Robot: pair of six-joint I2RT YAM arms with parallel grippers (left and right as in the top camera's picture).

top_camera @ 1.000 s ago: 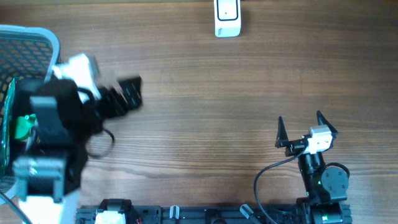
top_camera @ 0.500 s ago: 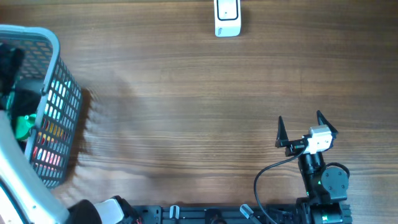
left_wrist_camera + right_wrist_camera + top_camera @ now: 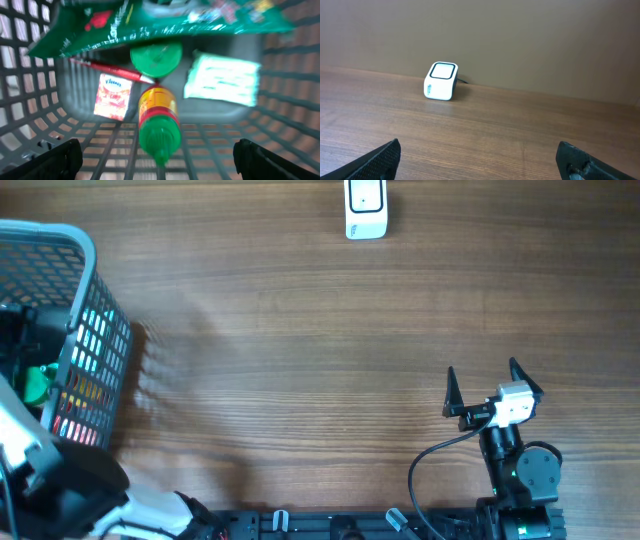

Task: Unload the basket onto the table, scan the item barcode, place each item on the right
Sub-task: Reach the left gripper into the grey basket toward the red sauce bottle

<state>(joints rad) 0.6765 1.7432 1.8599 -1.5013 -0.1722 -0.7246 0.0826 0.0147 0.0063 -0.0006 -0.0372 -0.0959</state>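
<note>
In the left wrist view my left gripper [image 3: 157, 161] is open over the inside of a grey mesh basket [image 3: 30, 100]. Below it lies a red-and-yellow bottle [image 3: 157, 107] with a green cap, pointing towards me, between my two fingers but not touched. Around it lie a green round lid [image 3: 156, 59], a red sachet [image 3: 112, 96], a white packet [image 3: 222, 79] and a green foil bag [image 3: 150, 22]. The white barcode scanner [image 3: 366, 208] stands at the table's far edge, also in the right wrist view [image 3: 441, 81]. My right gripper [image 3: 482, 385] is open and empty above the table.
The basket [image 3: 95, 340] stands at the table's left edge, with my left arm [image 3: 70, 480] beside its near side. A black cable [image 3: 430, 460] runs from the right arm's base. Wood tabletop [image 3: 300, 360] lies between basket, scanner and right gripper.
My left arm has swung left, off the table beside the basket and into the basket. The right arm has not moved.
</note>
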